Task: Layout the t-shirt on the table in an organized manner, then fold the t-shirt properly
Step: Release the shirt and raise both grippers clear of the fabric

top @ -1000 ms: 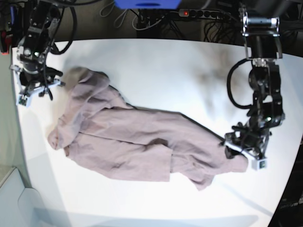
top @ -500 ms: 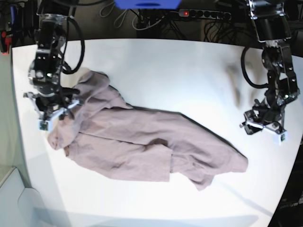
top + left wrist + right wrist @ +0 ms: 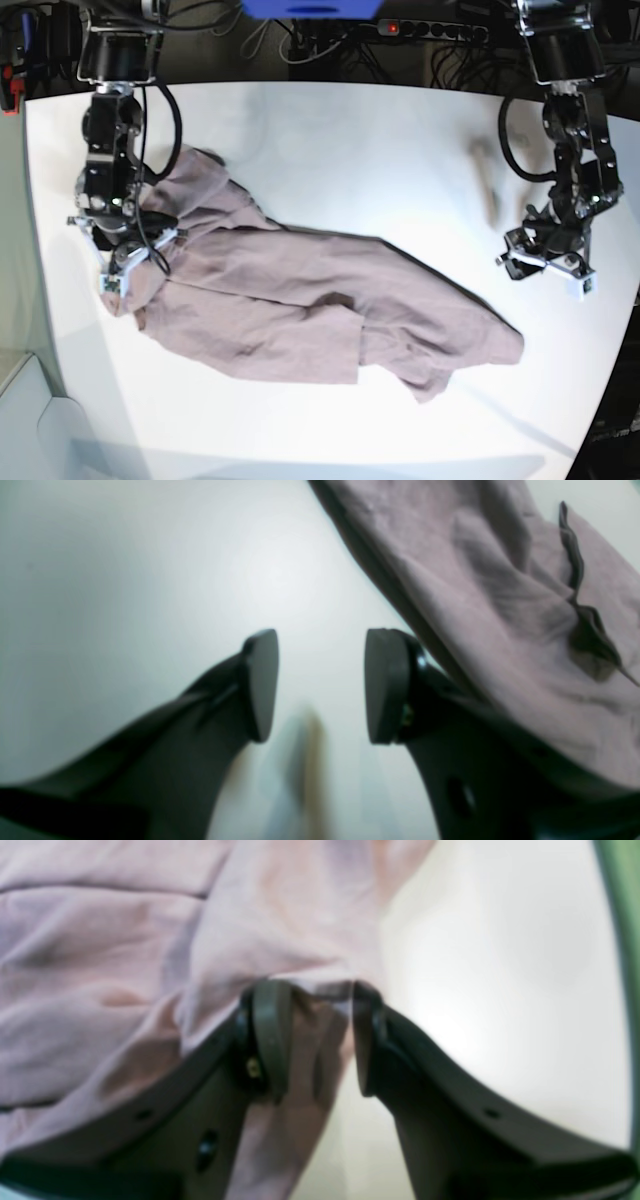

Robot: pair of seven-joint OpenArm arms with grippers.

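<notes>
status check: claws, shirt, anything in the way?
Left claw open over bare table. Right claw open, straddling t-shirt edge. Shirt crumpled. Nothing in the way.

Dark cable tangle (image 3: 300,45) behind, power strip (image 3: 430,30) with red light

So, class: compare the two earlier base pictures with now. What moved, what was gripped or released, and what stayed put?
The left gripper, which a second ago was at the t-shirt's right end, has pulled away over the bare table, open. The right gripper came in from the table's edge onto the shirt's bunched end, its open fingers straddling a fold. The shirt itself kept its crumpled shape.
</notes>
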